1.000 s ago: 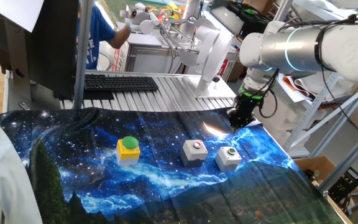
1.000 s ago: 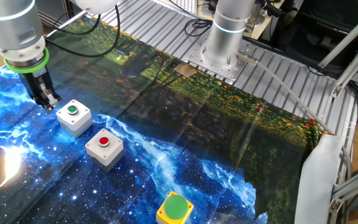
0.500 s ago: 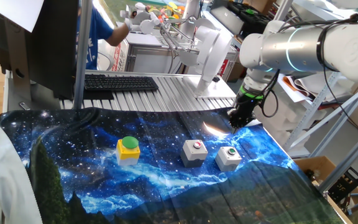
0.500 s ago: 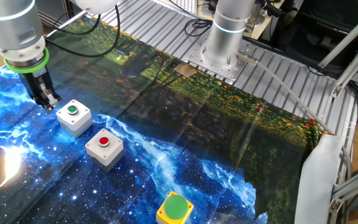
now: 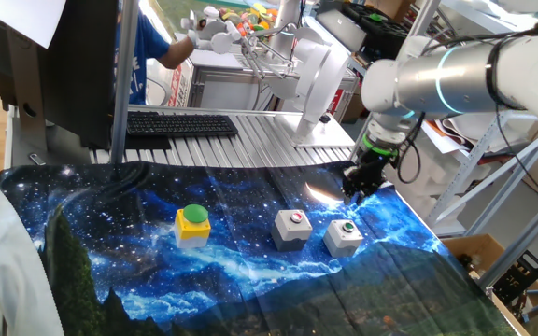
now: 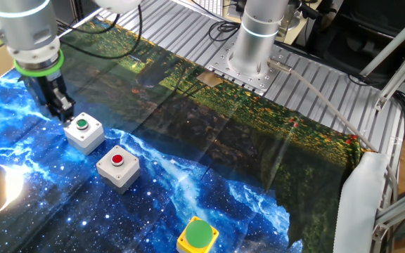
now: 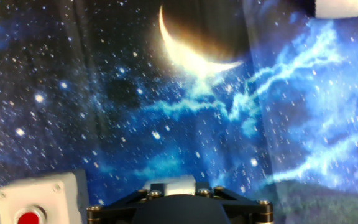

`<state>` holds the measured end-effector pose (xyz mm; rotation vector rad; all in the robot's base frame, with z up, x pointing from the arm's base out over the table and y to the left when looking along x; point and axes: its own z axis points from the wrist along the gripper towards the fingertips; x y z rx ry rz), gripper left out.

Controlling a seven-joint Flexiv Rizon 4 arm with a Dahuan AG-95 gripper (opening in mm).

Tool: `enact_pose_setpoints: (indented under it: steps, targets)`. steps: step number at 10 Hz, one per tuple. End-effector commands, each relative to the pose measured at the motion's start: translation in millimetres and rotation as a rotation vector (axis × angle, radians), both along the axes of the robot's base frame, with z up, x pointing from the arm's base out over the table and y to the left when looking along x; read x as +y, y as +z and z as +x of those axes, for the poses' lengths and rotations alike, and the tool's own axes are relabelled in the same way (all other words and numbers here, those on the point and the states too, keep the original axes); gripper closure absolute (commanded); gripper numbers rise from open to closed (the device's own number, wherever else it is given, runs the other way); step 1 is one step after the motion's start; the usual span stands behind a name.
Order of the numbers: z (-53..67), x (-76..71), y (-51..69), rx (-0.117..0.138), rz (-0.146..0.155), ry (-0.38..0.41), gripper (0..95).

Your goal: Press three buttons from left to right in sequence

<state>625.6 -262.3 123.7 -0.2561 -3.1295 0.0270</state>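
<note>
Three button boxes stand in a row on the starry blue cloth. The yellow box with a big green dome cap is at the left. The grey box with a small red button is in the middle. The grey box with a small green button is at the right. My gripper hangs just behind the green-button box, a little above the cloth, touching no box. Its fingertips are a little apart. The hand view shows the red-button box at the lower left and the hand's dark housing.
A black keyboard lies on the slatted metal table behind the cloth. A second arm's base stands on the metal plate. A person in blue is at the back left. Shelves stand at the right.
My gripper has shifted a little toward the green-button box and slightly lower. The boxes have not moved.
</note>
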Motion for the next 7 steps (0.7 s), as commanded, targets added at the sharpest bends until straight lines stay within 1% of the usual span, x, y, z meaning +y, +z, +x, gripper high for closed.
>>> enact_pose_setpoints:
  steps: [1,2,3,4,6,7]
  targets:
    - [5.9,-11.5,-7.6,0.013,0.022,0.019,57.0]
    - [3.1,-14.6,-13.0,0.008,0.032,0.015,57.0]
    - [-2.4,-13.1,-18.8,0.002,0.032,-0.002,57.0]
    - [-7.5,-10.1,-21.6,-0.004,0.031,-0.016,57.0]
    - [-17.8,-5.5,-24.6,-0.011,0.031,-0.028,57.0]
    - [-19.6,-5.2,-23.7,-0.009,0.035,-0.028,57.0]
